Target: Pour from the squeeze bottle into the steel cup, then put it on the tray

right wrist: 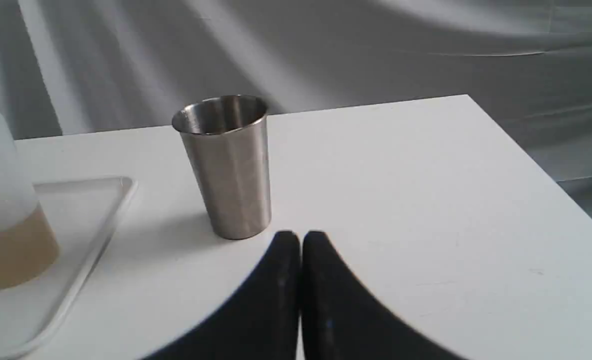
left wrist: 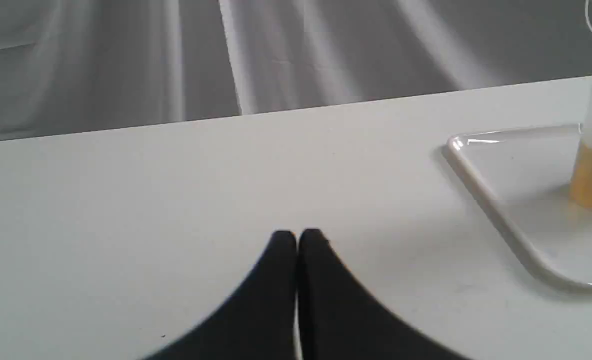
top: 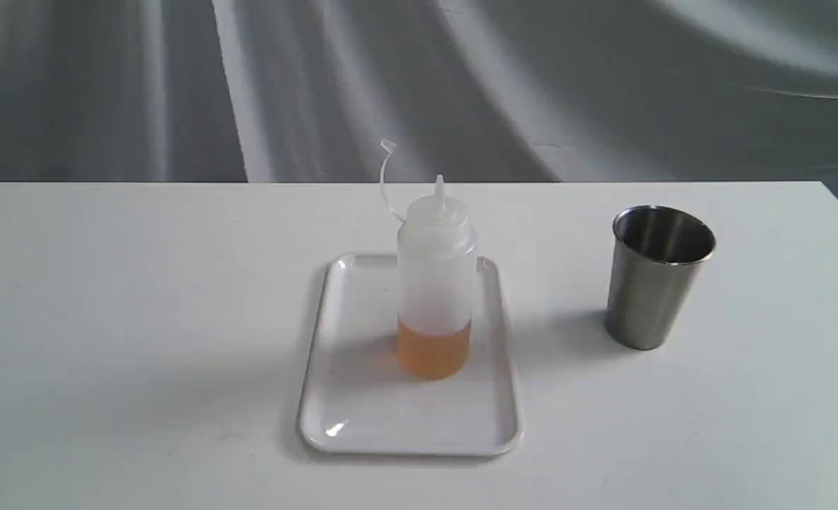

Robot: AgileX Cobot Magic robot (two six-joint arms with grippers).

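Nearest, the left gripper [left wrist: 297, 235] hangs over the table [left wrist: 125, 200], jaws pressed together, empty; the right gripper [right wrist: 301, 236] likewise closed, empty, near the steel cup [right wrist: 225, 165]; the squeeze bottle [top: 436, 283] stands on the tray [top: 348, 397].

Counted: one translucent white plastic squeeze bottle [top: 436, 283]; one brushed stainless-steel tapered cup [top: 658, 283]; one flat white rectangular plastic tray [top: 351, 397]; one white bench [top: 107, 319]; two black pincers: left pincer [left wrist: 297, 235], right pincer [right wrist: 301, 235].

table [top: 107, 319] — white, matte | backdrop cloth [top: 603, 85] — grey, creased, hanging behind table's far edge
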